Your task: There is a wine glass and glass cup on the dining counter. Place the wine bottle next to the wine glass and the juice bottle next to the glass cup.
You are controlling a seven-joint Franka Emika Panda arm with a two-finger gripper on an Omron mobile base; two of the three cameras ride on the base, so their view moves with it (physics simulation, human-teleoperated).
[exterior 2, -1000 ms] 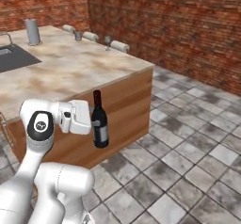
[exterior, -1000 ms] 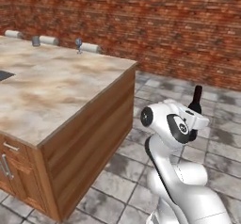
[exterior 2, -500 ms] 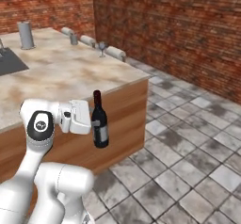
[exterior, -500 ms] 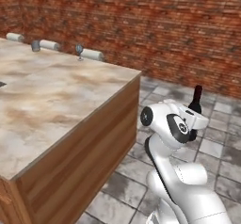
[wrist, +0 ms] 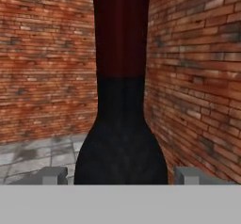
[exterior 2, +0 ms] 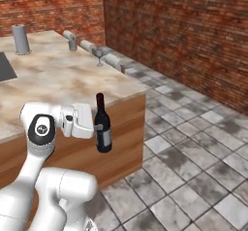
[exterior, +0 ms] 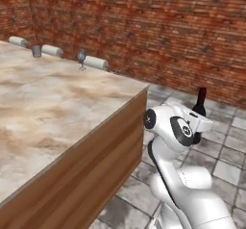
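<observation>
Wine bottle (exterior 2: 102, 125) upright between the jaws of the gripper (exterior 2: 95, 123), clamped wide on its body, carried in air off the dining counter (exterior 2: 63, 77) corner, over floor tiles. Wine glass (exterior 2: 99, 54) stands far along that counter's edge, glass cup (exterior 2: 72, 43) beyond it.

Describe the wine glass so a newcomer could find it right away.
Start at the dining counter with its marbled stone top and follow the far edge along the brick wall. The wine glass stands there between two pale stool cushions. Its thin stem and rounded bowl set it apart from the stemless grey glass cup further along.
</observation>
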